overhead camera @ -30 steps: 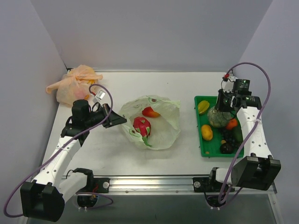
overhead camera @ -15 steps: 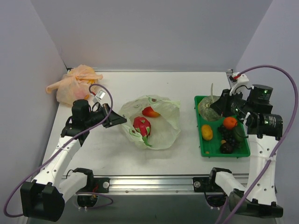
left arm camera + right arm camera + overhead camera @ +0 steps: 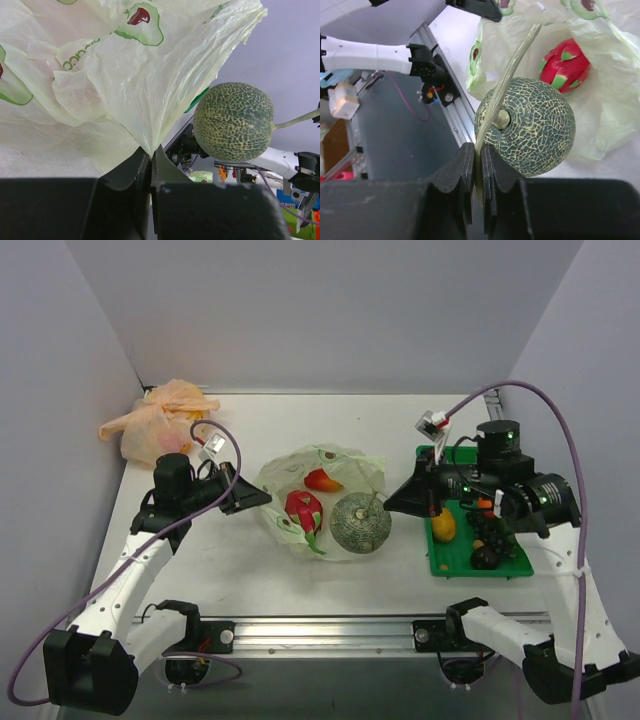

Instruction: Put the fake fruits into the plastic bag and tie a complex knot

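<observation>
Melon's move: since a second ago my right gripper [image 3: 476,150] has swung left from the green tray [image 3: 455,560], carrying the melon [image 3: 361,524] across to the plastic bag [image 3: 352,476].
Right jaws: clenched on the melon's long pale stem, well out from where it joins the fruit.
Melon's look: round, dark green, netted all over with pale yellow cracks.
Melon's place: over the bag's near right edge, just right of the dragon fruit [image 3: 303,511]; I cannot tell whether it rests on the film.
Left jaws: my left gripper [image 3: 150,151] is clenched on a fold of the bag's left rim, the film drawn taut from the pinch.
Plastic bag: middle of the table, thin, crinkled, pale green with printed fruit pictures; the dragon fruit and a small red-orange piece [image 3: 320,480] lie in it.
Tray: at the right, holding a yellow fruit [image 3: 443,525] and dark purple pieces [image 3: 486,556].
</observation>
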`<state>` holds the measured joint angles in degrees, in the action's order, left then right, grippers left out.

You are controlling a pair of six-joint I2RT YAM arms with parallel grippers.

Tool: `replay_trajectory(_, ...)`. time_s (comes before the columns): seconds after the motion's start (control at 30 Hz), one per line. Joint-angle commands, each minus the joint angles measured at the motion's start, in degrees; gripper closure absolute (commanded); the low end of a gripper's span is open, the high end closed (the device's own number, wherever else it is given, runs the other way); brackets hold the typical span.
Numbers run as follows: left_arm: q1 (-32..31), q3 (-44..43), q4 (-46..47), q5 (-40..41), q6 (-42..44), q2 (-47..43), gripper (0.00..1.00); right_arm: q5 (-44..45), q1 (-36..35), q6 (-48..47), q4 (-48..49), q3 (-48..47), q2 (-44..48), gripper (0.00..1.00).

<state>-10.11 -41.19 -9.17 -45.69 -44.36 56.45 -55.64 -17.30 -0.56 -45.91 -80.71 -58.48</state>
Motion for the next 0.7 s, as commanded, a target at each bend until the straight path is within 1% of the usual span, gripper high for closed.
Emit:
replay_trajectory(0.0, -0.4, -1.4, 2.8, 0.2, -0.1, 0.1, 0.89, -2.2, -4.7, 3.4, 5.7, -3.2, -4.7, 1.0)
replay_trajectory(0.1, -0.6, -1.5, 3.2, 0.3, -0.2, 0.7, 0.89, -0.8, -10.8, 1.6, 5.4, -5.1, -8.6, 1.0)
replay_trajectory(0.13, -0.7, -1.5, 3.5, 0.2, -0.5, 0.9, 0.89, 1.0, -12.0, -0.8, 5.3, -5.6, -9.6, 1.0)
replay_trajectory(0.2, -0.7, -1.4, 3.8, 0.2, -0.7, 1.1, 0.89, 3.2, -15.1, -2.9, 5.7, -6.3, -12.6, 1.0)
replay_trajectory(0.37, -0.8, -1.3, 3.8, 0.2, -0.7, 0.8, 0.89, 5.5, -16.9, -8.2, 7.2, -10.1, -20.3, 1.0)
replay_trajectory(0.43, -0.8, -1.3, 3.9, 0.0, -0.6, 0.8, 0.89, 5.6, -17.4, -8.8, 7.4, -10.9, -22.0, 1.0)
replay_trajectory(0.57, -0.7, -1.4, 4.2, -0.4, -0.7, 1.3, 0.89, 9.6, -18.1, -10.1, 10.5, -11.1, -24.3, 1.0)
replay_trajectory(0.63, -0.7, -1.5, 4.4, -0.6, -0.9, 1.6, 0.89, 14.1, -18.0, -11.4, 12.3, -9.9, -24.5, 1.0)
replay_trajectory(0.67, -0.7, -1.5, 4.5, -0.8, -1.0, 1.6, 0.89, 16.0, -18.0, -11.7, 14.8, -9.3, -24.4, 1.0)
